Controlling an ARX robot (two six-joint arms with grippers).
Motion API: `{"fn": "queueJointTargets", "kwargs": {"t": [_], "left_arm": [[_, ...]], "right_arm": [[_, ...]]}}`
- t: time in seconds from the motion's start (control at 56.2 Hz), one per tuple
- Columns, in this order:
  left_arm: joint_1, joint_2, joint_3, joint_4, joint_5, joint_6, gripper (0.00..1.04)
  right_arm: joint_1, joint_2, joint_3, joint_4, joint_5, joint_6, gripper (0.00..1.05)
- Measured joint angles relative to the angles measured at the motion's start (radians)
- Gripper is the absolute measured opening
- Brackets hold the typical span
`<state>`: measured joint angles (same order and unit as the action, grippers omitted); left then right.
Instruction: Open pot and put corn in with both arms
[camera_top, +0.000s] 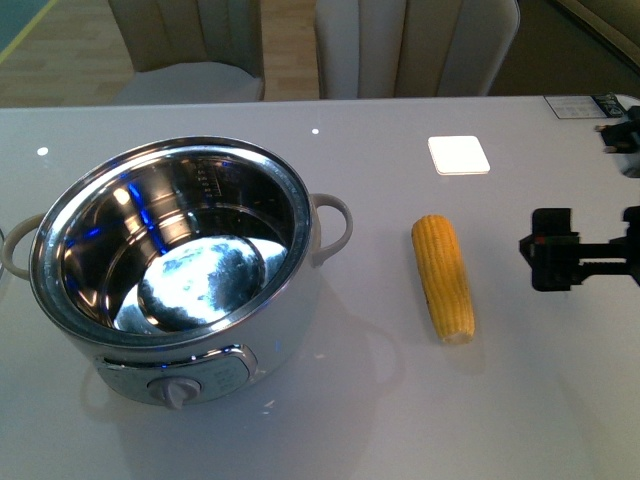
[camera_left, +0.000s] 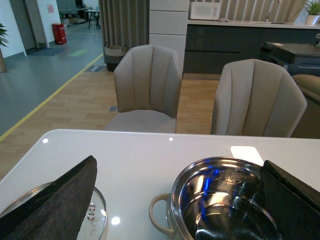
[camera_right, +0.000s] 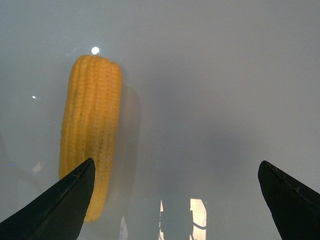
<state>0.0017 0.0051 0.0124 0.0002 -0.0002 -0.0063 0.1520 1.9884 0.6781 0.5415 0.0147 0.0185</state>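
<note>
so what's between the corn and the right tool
Nothing. In the front view the table is bare between the corn and the right tool. The white square lies further back, outside that stretch.

Lid (camera_left: 99, 212) mostly behind left tool (camera_left: 178, 161) and beyond picture edge.

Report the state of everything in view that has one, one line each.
pot: open, lid off, steel bowl empty.
lid: off the pot, lying on the table.
corn: lying on the table to the right of the pot, not gripped.
left gripper: open, holding nothing.
right gripper: open, holding nothing, apart from the corn.
</note>
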Motion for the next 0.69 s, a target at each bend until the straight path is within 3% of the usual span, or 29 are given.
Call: {"fn": "queueJointTargets", "kwargs": {"t": [0.693], "left_arm": [[0.000, 0.000, 0.000, 0.000, 0.000, 0.000, 0.98]], "right_arm": [[0.150, 0.332, 0.352, -0.173, 0.046, -0.015, 0.96]]}}
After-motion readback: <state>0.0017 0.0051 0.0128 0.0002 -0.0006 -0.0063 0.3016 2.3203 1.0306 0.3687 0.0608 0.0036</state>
